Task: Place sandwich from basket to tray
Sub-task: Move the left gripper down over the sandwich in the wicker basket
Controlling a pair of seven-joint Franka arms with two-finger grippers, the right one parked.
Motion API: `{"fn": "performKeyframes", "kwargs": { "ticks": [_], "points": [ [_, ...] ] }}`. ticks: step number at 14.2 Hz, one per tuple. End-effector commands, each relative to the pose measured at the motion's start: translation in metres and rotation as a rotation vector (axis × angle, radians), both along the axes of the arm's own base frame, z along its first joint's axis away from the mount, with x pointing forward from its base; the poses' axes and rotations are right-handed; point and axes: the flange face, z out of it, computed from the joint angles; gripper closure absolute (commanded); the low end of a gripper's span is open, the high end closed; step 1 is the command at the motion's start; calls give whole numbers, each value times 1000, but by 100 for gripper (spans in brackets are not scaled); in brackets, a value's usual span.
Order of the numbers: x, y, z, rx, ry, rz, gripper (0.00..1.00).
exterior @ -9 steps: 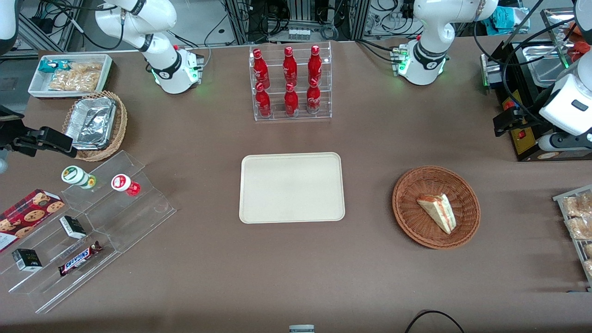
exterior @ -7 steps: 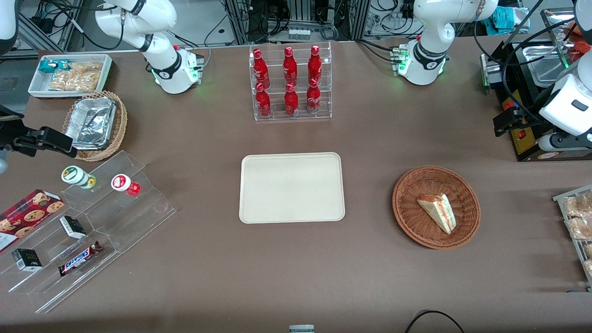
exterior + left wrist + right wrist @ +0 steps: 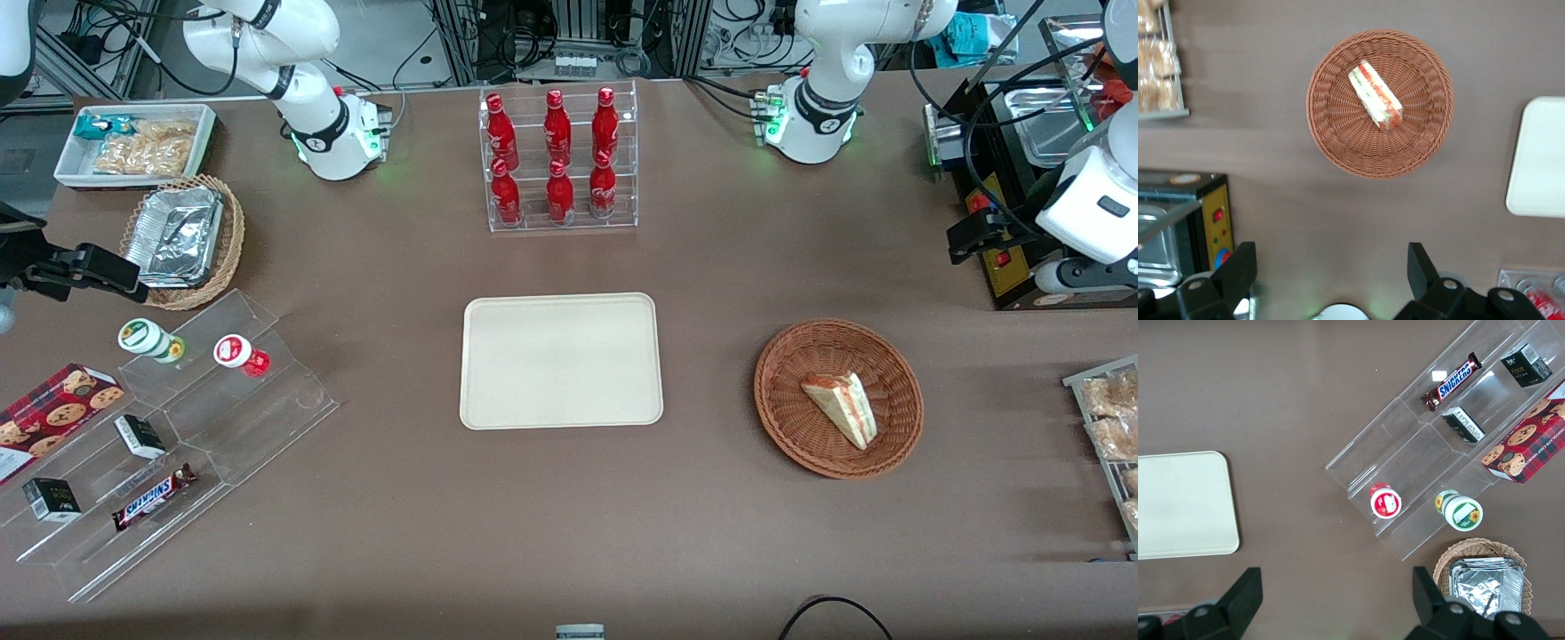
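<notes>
One sandwich [image 3: 841, 407] is seen lying on its side in the basket [image 3: 787, 422], slightly off the basket's middle, with the tray [image 3: 560, 418] bare and well apart toward the parked arm's end of the surface [image 3: 711, 533]. A slip is judged the main risk: the wedge is clear-wrapped and tapered, so a grasp taken near its thin point could let it slide out, and the basket's raised rim could be caught on the descent and dragged. The claw [image 3: 1331, 280] is held high above the surface, released, its fingers [image 3: 1238, 270] spread wide and nothing between them. In the wrist view the sandwich [image 3: 1375, 95] is seen well apart from the claw, with bare surface between them.
</notes>
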Motion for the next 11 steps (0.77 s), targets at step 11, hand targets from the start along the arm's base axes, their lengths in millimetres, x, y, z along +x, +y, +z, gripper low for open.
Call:
{"fn": "performKeyframes", "kwargs": {
  "ticks": [11],
  "points": [
    [84, -40, -254, 105, 69, 534, 0]
  ]
}}
